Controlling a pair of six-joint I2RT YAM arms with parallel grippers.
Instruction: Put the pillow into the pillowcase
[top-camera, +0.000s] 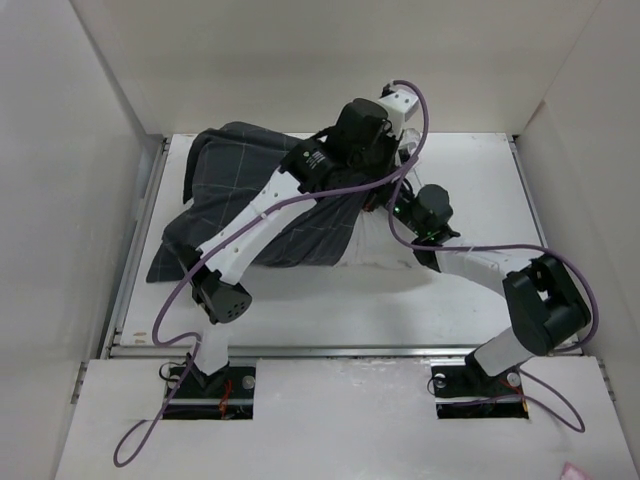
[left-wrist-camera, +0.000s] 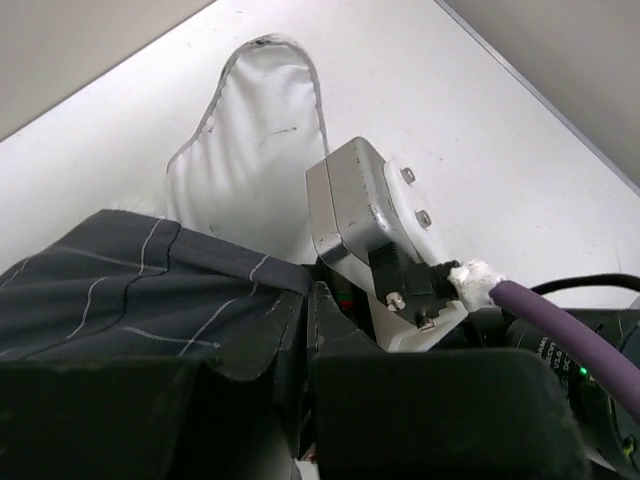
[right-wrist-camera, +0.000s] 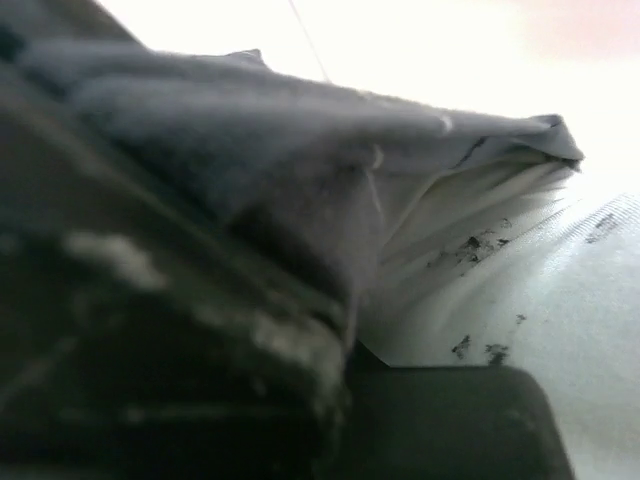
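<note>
**Charcoal pillowcase in L jaws, pillow end sticking out**

Dark grid-lined pillowcase (top-camera: 235, 185) lay rumpled on the white tabletop (top-camera: 330, 310), thin light lines running over its folds. L arm (top-camera: 250, 225) stretched straight across the pillowcase, its wrist above the pillowcase's edge on the R-arm side. L jaws were closed, w/ a flap of the pillowcase's hem pinched between them, as seen from the L wrist. Just beyond that hem the pillow (left-wrist-camera: 255, 140) poked out of the pillowcase. It showed as an off-white rounded end, bare, w/ the rest hidden under the dark cloth.

R arm (top-camera: 480, 262) bent in toward the same edge of the pillowcase, its wrist low and close beside the L wrist. Its silver camera housing (left-wrist-camera: 355, 205) sat right next to the hem, touching or nearly so; couldn't tell which. A purple cable (left-wrist-camera: 560, 320) ran off it, away from the pillowcase.

R jaws were closed too. R wrist view was blurred, w/ grey cloth draped over them, so couldn't tell what they pinched, if anything. Under the pillowcase's lip in that view, the pillow's white cover showed small dark specks.
</note>
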